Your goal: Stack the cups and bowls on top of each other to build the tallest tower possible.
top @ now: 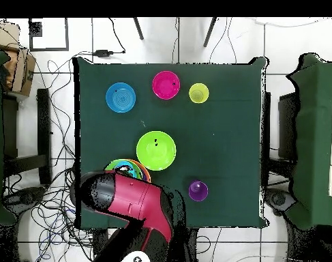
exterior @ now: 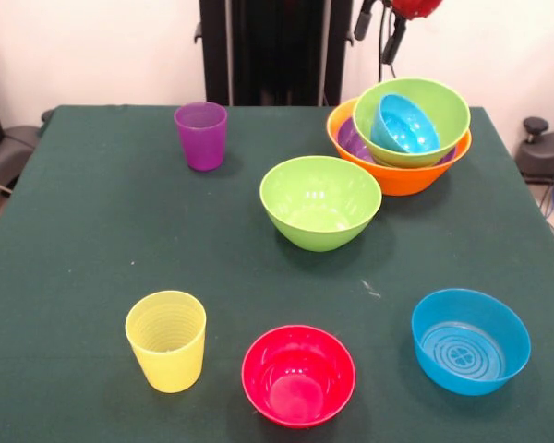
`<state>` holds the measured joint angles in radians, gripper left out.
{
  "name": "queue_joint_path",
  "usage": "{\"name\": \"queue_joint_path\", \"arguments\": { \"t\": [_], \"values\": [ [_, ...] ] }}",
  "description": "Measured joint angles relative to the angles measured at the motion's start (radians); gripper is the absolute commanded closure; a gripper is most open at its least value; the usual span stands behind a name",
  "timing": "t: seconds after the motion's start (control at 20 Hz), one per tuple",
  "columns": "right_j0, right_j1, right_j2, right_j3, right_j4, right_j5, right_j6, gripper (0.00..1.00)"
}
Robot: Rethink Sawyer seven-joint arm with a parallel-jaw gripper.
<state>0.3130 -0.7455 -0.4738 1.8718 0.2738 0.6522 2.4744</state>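
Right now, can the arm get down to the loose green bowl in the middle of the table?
Probably yes. The lime green bowl stands alone and upright, with open cloth all round it; the tower beside it is close but apart. The arm sits over that tower.

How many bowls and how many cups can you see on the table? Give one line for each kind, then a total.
Bowls: 7, with four nested in the tower and three loose: green, pink-red, blue.
Cups: 2, purple and yellow.
Total: 9

We see a white tiled floor [top: 195,31] around the green desk [exterior: 92,240], cables [top: 52,205] trailing beside it.
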Motion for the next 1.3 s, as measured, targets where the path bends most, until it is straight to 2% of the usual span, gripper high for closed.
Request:
{"name": "queue_joint_path", "arguments": {
  "t": [0.75, 1.3],
  "values": [
    [0.000, 0.020, 0.001, -0.075, -0.013, 0.018, 0.000, 0.00],
    [-0.019, 0.101, 0.012, -0.119, -0.013, 0.018, 0.000, 0.00]
  ]
}}
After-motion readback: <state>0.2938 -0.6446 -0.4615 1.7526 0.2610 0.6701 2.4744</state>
